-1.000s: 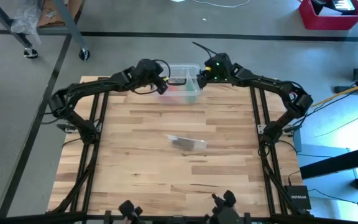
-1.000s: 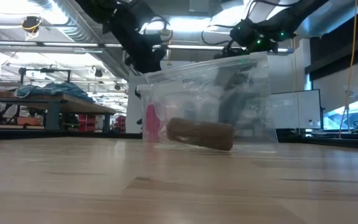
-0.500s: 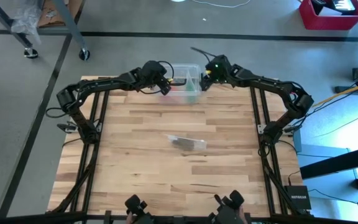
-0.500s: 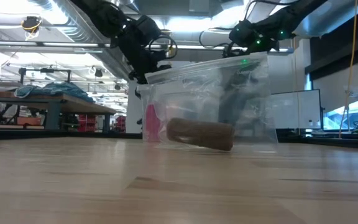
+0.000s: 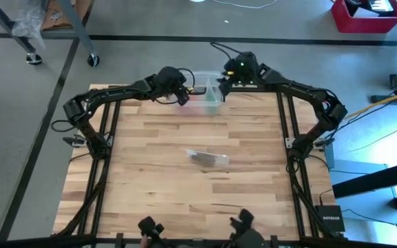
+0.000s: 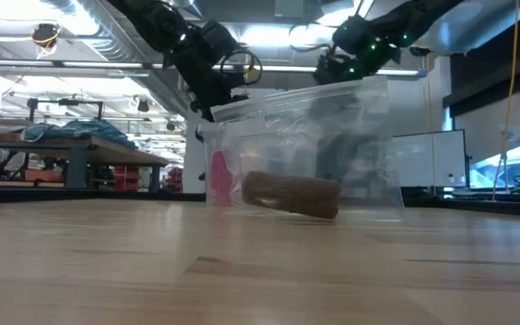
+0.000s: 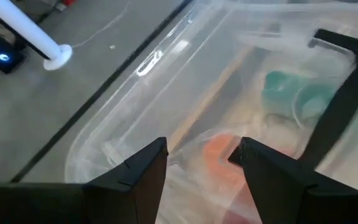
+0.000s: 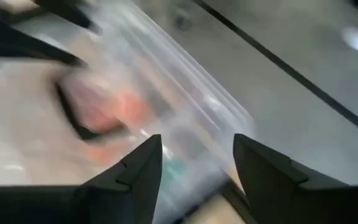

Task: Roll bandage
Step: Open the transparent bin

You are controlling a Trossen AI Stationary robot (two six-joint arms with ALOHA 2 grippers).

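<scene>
The bandage (image 6: 292, 194) is a small brown roll lying inside a clear plastic bag (image 5: 207, 158) at the middle of the table. No gripper is near it. Both grippers are at the far edge, at a clear plastic box (image 5: 205, 93) with a black handle (image 7: 347, 81). My left gripper (image 7: 197, 165) is open at the box's left side, with the box's clear plastic showing between its fingers. My right gripper (image 8: 197, 158) is open at the box's right side, and the box's blurred wall (image 8: 185, 106) lies ahead of its fingers. My left gripper comes at the box slanting down from the table's left, both fingers on the inner side of the rim near a corner; whether they touch it I cannot tell. My right gripper comes slanting down from the table's right; blur hides whether its fingers touch the box.
Inside the box lie a teal thing (image 7: 284, 93) and an orange-red thing (image 7: 219, 155). The wooden table (image 5: 150, 193) has bare room around the bag. Beyond the far edge is the grey floor with a dark line (image 5: 150, 40).
My left gripper has sunk and moved a little toward the table's right, closer onto the box. My right gripper has risen a little and rolled about its own line. The bag with the bandage has stayed where it was.
</scene>
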